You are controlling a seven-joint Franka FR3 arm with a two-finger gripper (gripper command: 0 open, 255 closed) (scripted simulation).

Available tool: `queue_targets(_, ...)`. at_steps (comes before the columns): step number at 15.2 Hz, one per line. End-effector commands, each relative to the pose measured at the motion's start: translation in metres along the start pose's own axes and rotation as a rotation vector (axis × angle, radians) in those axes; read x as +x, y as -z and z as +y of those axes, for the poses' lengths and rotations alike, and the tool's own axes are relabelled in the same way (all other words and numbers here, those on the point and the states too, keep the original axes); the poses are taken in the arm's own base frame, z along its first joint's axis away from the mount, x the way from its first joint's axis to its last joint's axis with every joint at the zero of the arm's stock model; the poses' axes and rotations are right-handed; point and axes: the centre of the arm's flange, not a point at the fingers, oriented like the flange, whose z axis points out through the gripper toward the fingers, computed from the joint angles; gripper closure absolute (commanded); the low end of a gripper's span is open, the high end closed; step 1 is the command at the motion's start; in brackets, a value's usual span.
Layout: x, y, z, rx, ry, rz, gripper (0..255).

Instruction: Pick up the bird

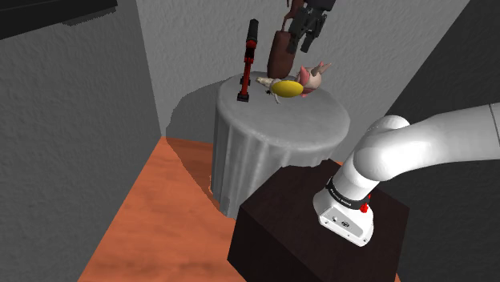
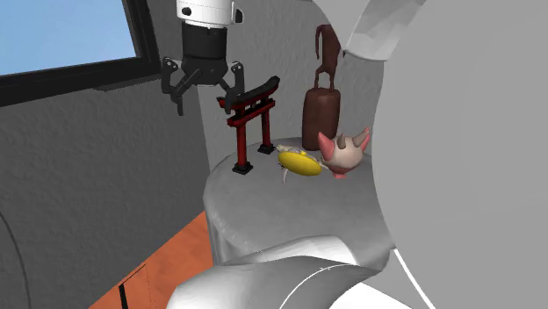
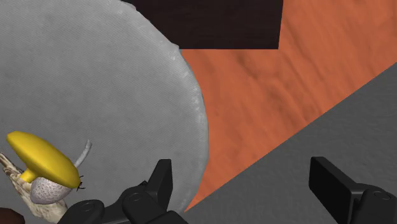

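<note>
Yellow bird (image 1: 287,88) lies on the grey table (image 1: 320,128); the empty gripper (image 2: 204,101) hovers spread, high and off to one side. Approach likely: align over the bird, then descend.

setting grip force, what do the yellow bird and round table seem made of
Yellow bird: smooth matte yellow body, speckled whitish underside; perhaps plastic or painted ceramic, the look leaves it open. Table: grey cloth-like cover, judging by folds hanging down its side.
</note>
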Motion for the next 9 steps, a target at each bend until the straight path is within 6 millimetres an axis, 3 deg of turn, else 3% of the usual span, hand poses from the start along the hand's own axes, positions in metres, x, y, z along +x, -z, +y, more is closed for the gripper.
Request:
queue_targets(1, 0.000, 0.000, 0.000, 0.000, 0.000, 0.000, 0)
queue_targets(9, 0.043, -0.059, 0.068, -0.066, 0.072, -0.027, 0)
